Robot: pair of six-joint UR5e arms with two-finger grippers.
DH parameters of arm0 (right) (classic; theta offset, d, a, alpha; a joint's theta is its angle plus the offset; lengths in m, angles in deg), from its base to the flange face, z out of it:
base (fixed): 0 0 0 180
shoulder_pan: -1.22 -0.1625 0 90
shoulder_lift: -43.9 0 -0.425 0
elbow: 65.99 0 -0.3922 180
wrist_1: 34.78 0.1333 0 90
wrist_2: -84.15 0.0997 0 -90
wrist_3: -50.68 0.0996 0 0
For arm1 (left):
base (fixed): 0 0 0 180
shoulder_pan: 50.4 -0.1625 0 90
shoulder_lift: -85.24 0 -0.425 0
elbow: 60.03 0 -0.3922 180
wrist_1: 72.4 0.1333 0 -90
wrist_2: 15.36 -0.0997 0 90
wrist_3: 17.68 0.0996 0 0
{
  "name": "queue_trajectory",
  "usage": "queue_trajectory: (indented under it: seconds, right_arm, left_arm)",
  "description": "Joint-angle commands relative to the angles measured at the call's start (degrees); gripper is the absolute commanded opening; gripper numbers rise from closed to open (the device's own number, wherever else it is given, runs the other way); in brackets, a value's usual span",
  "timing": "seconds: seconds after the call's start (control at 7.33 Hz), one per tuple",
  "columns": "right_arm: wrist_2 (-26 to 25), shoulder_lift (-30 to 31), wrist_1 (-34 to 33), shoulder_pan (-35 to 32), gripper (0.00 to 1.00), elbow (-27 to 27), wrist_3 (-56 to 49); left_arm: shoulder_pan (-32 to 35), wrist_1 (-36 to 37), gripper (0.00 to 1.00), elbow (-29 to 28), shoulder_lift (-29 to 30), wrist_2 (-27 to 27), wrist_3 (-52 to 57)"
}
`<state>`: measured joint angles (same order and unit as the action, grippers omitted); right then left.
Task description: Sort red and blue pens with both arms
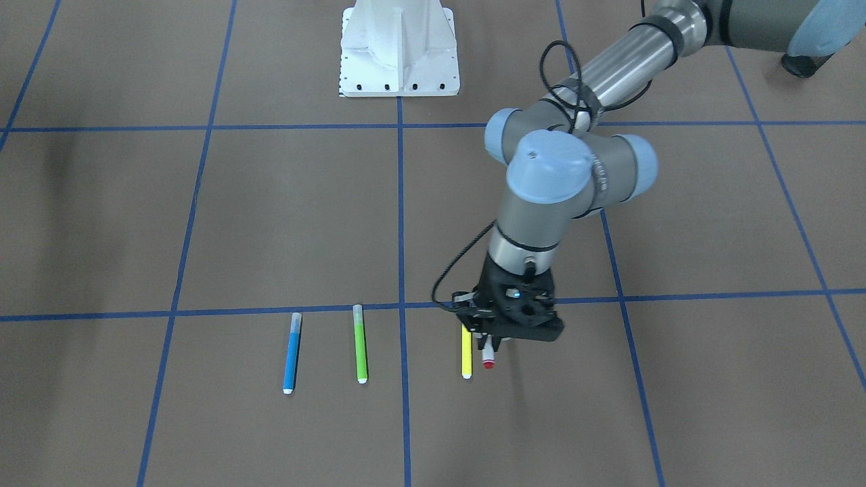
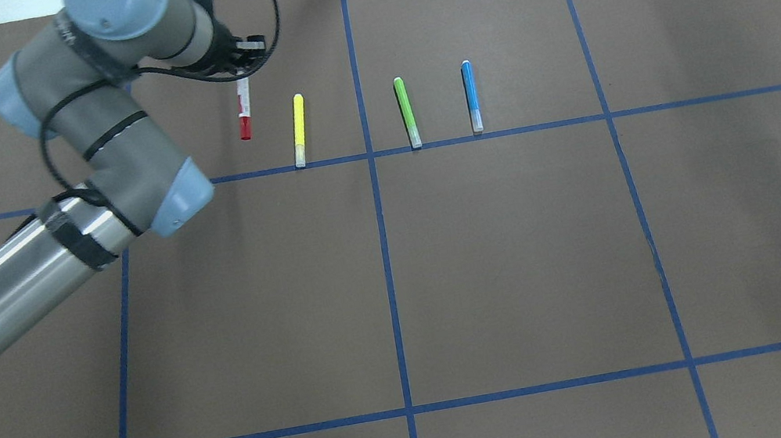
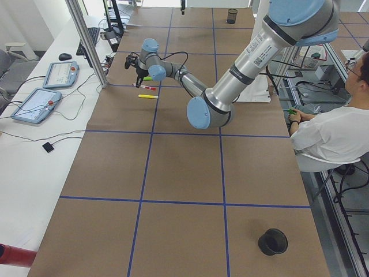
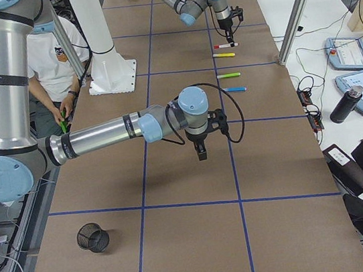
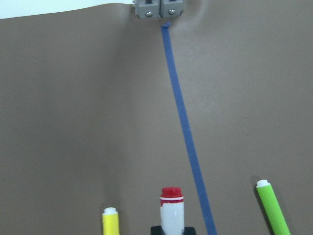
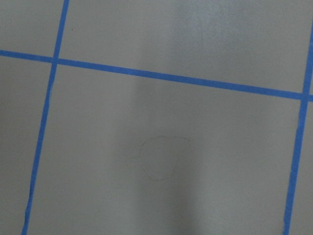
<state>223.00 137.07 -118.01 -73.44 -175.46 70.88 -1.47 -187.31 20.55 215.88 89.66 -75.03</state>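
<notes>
You have the left end effector [image 1: 487, 337] closed on the red pen [image 2: 244, 108]. It grips across the barrel, the only way to take something this slim. The grip is toward the red-tipped end. The left wrist view shows a short stub poking out ahead of the black finger piece. The overhead view shows the capped length trailing back toward the robot's base.

The pen is held level and roughly parallel to its neighbours. It looks thicker than the yellow marker [image 2: 299, 130] in the wrist view and sits out of line with the row. From that I judge it is off the surface [image 2: 526, 268], though no view shows the gap plainly. The yellow marker lies just beside it, untouched.

The layout seems meant for two arms. The four lie side by side with room for fingers between them. The red pen is on the left arm's side and the blue pen [image 2: 471, 96] is at the other end of the row, beyond the green marker [image 2: 407, 111].

The blue pen lies flat on the surface, well apart from both end effectors. Your right end effector [image 4: 200, 150] hangs over bare surface nearer the robot's right end. Its wrist view shows only brown paper and blue tape, so you cannot tell from these views whether it is open or closed.

A black cup [image 3: 273, 241] stands at the left end of the surface and a mesh cup [image 4: 92, 238] at the right end (possibly the sorting targets, but that is a guess).
</notes>
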Motion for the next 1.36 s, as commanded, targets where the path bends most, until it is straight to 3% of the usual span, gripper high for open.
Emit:
queue_trajectory:
  seconds: [0.0,0.14,0.27,0.41,0.55,0.82,0.95,1.23]
  right_arm:
    - [-1.48,-3.06,0.0,2.84,1.0,0.3,5.35]
    - [-2.18,-4.12,0.0,3.28,1.0,0.92,6.68]
    - [-2.27,-4.31,0.0,3.46,1.0,1.18,6.78]
    - [-2.27,-4.74,-0.09,3.81,1.0,1.36,6.78]
    - [-2.27,-5.88,-0.09,3.82,1.0,2.58,6.78]
    - [-2.28,-6.68,-0.09,3.82,1.0,3.21,7.22]
    - [-2.27,-6.77,0.0,4.08,1.0,3.12,9.66]
    - [-2.36,-6.94,0.08,4.34,1.0,3.12,10.03]
  left_arm:
    - [5.71,-1.88,0.0,15.24,-18.49,0.01,-0.48]
    - [8.61,-1.98,0.0,19.74,-24.75,0.01,-0.4]
    - [11.6,-6.59,0.0,21.96,-32.04,0.1,0.39]
    - [13.63,-15.69,0.0,20.85,-38.9,0.1,2.31]
    - [17.04,-21.09,0.0,18.58,-41.49,3.4,3.37]
    - [30.37,-30.06,0.0,6.76,-42.48,16.22,14.39]
    - [34.26,-38.81,0.0,1.9,-44.74,17.23,15.76]
    - [38.15,-54.29,0.0,1.06,-55.0,16.97,15.34]
